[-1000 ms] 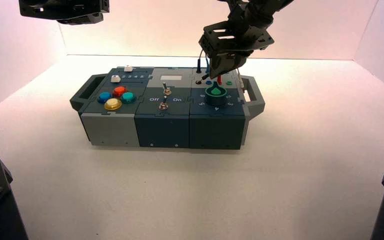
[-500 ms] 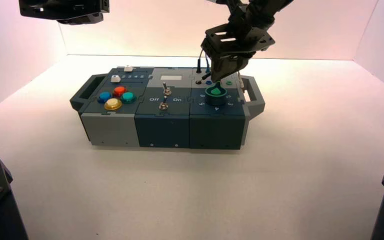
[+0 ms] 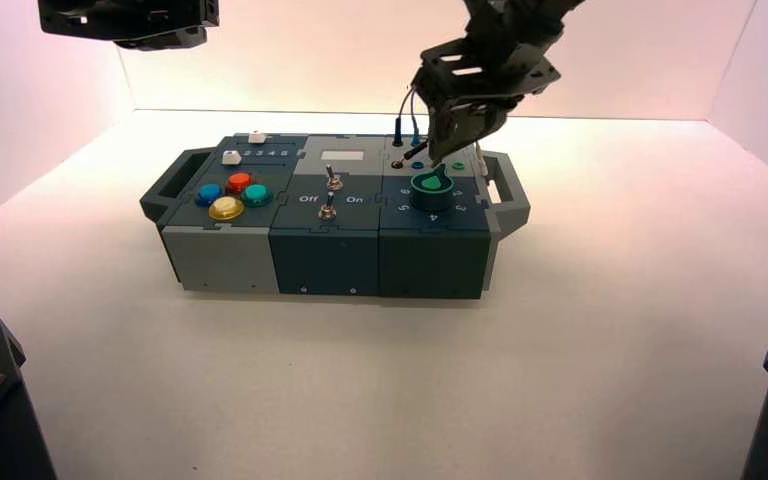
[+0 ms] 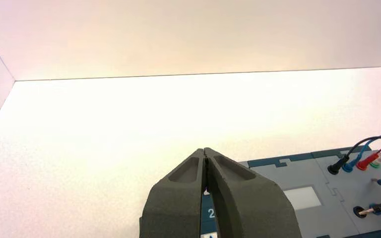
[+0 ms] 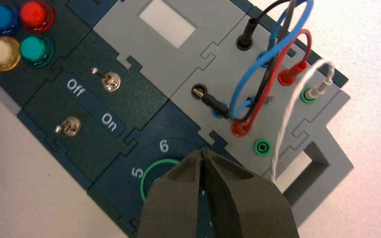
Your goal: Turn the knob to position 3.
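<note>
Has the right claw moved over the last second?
Yes. The right claw has moved slightly to the right, staying at the knob on the box.

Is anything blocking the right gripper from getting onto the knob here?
Nothing visible does. The right gripper hangs just above and behind the knob, fingers together, with their tips at the knob's pointer. The looped wires sit farther back on the grey panel, beside the path rather than across it.

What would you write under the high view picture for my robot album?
Right gripper hovers shut just behind the green-capped knob on the box; left gripper waits above.
</note>
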You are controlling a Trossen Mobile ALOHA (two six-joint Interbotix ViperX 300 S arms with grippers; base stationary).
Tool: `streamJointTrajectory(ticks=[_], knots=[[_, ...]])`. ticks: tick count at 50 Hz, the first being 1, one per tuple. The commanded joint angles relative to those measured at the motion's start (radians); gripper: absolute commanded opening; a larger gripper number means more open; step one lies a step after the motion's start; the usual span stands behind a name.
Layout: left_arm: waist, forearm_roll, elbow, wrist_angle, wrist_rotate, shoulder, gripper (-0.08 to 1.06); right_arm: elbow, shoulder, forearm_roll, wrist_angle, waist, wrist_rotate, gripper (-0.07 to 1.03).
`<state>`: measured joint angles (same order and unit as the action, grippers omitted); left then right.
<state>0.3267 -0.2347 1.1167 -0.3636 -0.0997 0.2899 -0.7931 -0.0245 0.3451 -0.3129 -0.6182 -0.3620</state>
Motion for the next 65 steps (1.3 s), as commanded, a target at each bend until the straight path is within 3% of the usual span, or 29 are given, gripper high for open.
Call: streamJointTrajectory(ticks=[1,54,65], knots=[[0.005,0.0,-0.025,-0.006,-0.003,0.003,-0.03,0.002,-0.044,-0.005,0.003,0.002,0.002,-0.02],[0.005,0.0,-0.026,-0.008,-0.003,0.003,-0.03,0.037,0.031,-0.018,-0.011,0.031,0.005,-0.02],[0.005,0.0,-0.026,-0.006,-0.003,0.003,-0.03,0.081,0.067,-0.018,-0.023,0.009,0.005,-0.02]])
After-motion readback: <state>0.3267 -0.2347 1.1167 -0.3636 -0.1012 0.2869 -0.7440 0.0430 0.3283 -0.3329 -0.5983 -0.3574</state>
